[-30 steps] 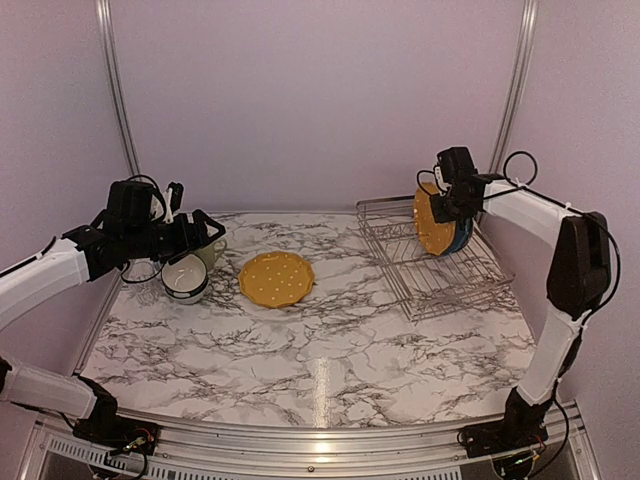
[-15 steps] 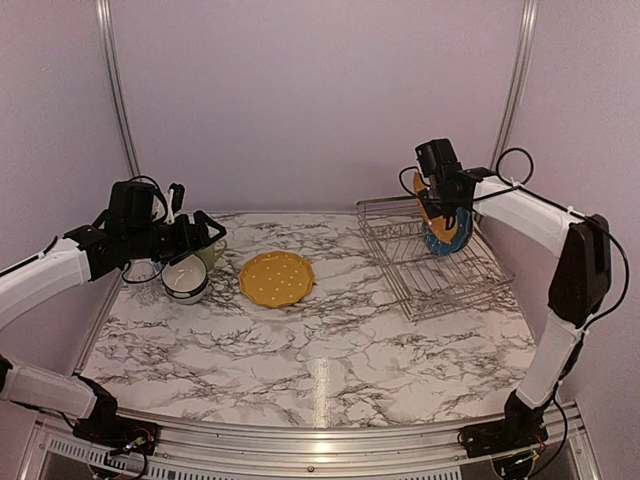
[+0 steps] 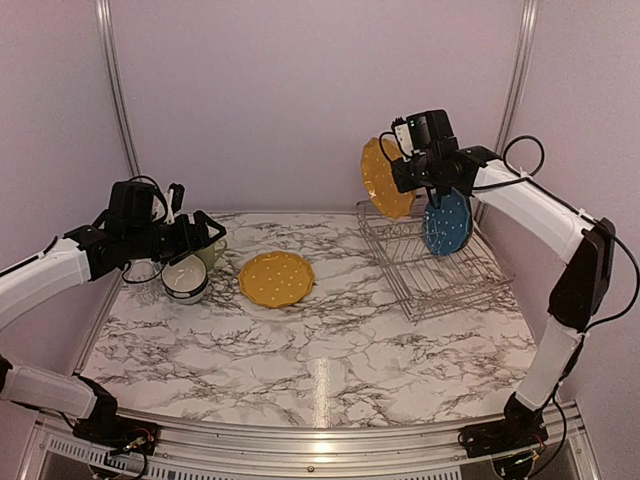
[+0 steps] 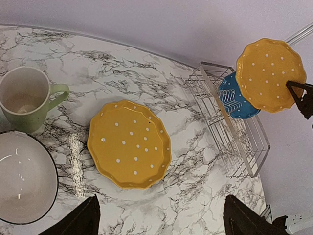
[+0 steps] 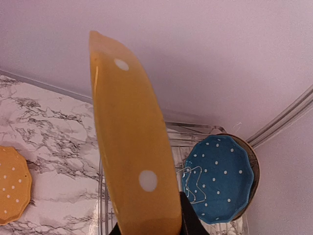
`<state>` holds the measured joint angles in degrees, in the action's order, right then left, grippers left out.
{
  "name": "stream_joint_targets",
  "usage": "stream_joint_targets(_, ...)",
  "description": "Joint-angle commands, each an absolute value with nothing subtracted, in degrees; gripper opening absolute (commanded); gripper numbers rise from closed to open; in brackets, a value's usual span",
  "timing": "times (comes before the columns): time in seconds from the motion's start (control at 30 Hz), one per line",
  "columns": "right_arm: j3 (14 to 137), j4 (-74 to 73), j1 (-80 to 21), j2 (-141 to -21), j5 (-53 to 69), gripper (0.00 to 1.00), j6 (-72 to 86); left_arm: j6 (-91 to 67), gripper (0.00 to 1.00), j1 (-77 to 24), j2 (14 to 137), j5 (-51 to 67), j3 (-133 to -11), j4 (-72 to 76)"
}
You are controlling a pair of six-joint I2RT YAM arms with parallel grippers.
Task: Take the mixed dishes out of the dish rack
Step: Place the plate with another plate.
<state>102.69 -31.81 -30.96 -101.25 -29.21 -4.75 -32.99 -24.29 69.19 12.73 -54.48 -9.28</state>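
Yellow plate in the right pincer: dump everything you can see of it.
The held plate is mustard yellow with sparse white dots, a scalloped rim and a glossy, ceramic-looking glaze. It stands on edge in the air above the far left corner of the rack, apparently clear of its wires. Only the right pincer touches it, clamped on its rim on the side toward the blue plate. No chips or cracks show.

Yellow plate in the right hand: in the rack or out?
Out. The right hand holds the yellow plate on edge in the air, above the dish rack; the blue plate stands inside.
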Motion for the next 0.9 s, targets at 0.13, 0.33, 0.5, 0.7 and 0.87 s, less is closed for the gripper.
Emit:
stream_joint_targets(0.13, 108.55, -21.57, -31.20, -103.91, 5.48, 0.00, 15.90, -32.64, 0.90, -24.50, 67.81, 11.66, -54.05, -10.11)
stream_joint_targets(0.33, 106.41, -15.08, -31.28, -111.44, 23.93, 0.00, 27.75, -32.55, 0.90, -24.47, 67.35, 11.40, -53.84, -10.32)
stream_joint_targets(0.5, 102.07, -6.38, -31.89, -116.75, 35.42, 0.00, 36.84, -32.33, 0.90, -24.50, 66.91, 11.29, -53.75, -10.88)
stream_joint_targets(0.7, 102.80, -6.00, -34.63, -121.54, 35.69, 0.00, 38.24, -32.35, 0.90, -24.45, 66.54, 11.33, -53.53, -10.75)
stream_joint_targets(0.87, 101.01, -4.62, -35.20, -123.99, 34.74, 0.00, 41.95, -32.45, 0.90, -24.48, 66.57, 11.70, -53.53, -10.45)
